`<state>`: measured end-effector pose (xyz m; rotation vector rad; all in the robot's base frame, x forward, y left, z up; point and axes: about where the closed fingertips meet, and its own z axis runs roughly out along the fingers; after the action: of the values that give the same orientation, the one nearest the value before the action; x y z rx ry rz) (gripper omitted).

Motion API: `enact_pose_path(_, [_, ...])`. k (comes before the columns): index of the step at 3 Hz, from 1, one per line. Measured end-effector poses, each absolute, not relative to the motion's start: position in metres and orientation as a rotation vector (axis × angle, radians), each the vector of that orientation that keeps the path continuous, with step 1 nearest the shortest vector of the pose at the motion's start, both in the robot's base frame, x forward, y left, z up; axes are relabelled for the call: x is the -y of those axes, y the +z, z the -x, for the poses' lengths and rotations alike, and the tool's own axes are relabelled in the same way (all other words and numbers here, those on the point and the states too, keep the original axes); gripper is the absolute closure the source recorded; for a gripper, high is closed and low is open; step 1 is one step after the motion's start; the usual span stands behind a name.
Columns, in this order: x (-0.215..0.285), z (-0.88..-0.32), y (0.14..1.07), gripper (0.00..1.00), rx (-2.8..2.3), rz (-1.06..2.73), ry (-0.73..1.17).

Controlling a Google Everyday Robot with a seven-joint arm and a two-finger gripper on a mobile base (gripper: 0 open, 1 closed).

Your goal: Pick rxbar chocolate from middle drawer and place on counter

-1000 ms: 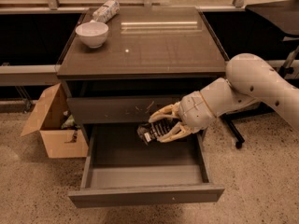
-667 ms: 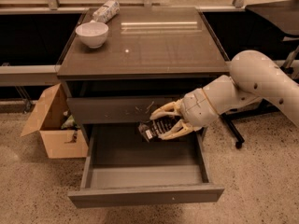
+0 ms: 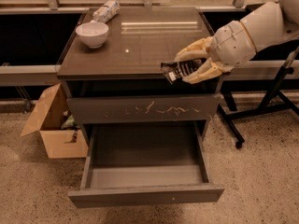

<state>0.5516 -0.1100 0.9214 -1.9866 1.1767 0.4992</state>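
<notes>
Drawer: the middle drawer (image 3: 145, 146) is seen pulled fully out at the foot of the cabinet, nearest the camera. Only its grey floor is shown, and the bar is no longer in it.
Scratched front: the shut drawer front (image 3: 145, 109) above it (the one with white scratches) is not touched by anything.
Bar: the chocolate bar (image 3: 180, 70) is held at the front right of the counter. It is tilted, with its near end hanging just past the front edge. Whether it touches the top cannot be told.
Gripper: the gripper (image 3: 187, 69) is clamped on the bar at counter height on the right side, with one pale finger above the wrapper and one below.
Change: a second ago the bar was held low, between the scratched front and the open drawer. It has since been lifted to the level of the counter, so the pick is judged done and only the placing is left.
Counter: the counter (image 3: 140, 45) is glossy, and bare surface is seen just behind the gripper.
Next: a short carry inward over the top and a lowering would be called for before release. If the bar were let go here, it might slip off the front edge.
Far side: a white bowl (image 3: 92, 33) and a white and silver packet (image 3: 105, 10) are set at the back left, well apart from the gripper.
</notes>
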Motion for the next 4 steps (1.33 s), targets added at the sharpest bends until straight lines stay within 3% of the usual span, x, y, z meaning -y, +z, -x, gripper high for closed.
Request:
enact_pose_path(2, [0.112, -0.569, 0.921, 1.00, -1.179, 1.971, 0.497])
enact_pose_path(4, [0.138, -0.649, 0.921, 1.00, -1.232, 1.851, 0.450])
